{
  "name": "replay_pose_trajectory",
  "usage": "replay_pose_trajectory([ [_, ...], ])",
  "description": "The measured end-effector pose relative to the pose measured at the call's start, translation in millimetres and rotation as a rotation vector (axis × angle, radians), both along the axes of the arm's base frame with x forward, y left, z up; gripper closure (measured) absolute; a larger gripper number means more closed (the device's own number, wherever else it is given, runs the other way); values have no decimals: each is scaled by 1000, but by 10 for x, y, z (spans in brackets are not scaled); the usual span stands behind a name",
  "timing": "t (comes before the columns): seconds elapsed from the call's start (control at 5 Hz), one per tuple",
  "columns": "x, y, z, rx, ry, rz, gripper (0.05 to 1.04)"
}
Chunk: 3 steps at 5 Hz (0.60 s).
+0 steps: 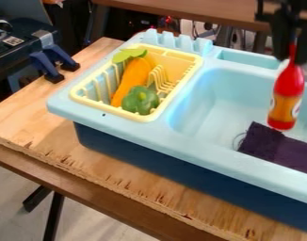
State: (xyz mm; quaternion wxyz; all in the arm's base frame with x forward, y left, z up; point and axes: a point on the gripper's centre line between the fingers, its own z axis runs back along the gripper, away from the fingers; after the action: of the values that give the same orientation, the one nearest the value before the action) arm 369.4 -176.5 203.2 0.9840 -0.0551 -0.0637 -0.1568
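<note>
Red bottle (286,96) with an orange label hangs upright below the black gripper (292,59), its narrow top held between the fingers, which are drawn in close around it. It is on the right, over the light blue basin (209,101). Its base appears beside the dark purple cloth (275,149) in the basin; whether they touch, I cannot tell. To the left, a yellow dish rack (112,113) holds an orange carrot (134,77) with a green top and, at its near end, a green pepper (141,100). A wooden table (52,127) carries the sink unit (181,160).
</note>
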Motion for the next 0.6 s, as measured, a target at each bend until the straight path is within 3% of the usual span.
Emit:
replay_pose_trajectory([
  [0.6, 254, -369, -197, 20, -20, -150, 751],
])
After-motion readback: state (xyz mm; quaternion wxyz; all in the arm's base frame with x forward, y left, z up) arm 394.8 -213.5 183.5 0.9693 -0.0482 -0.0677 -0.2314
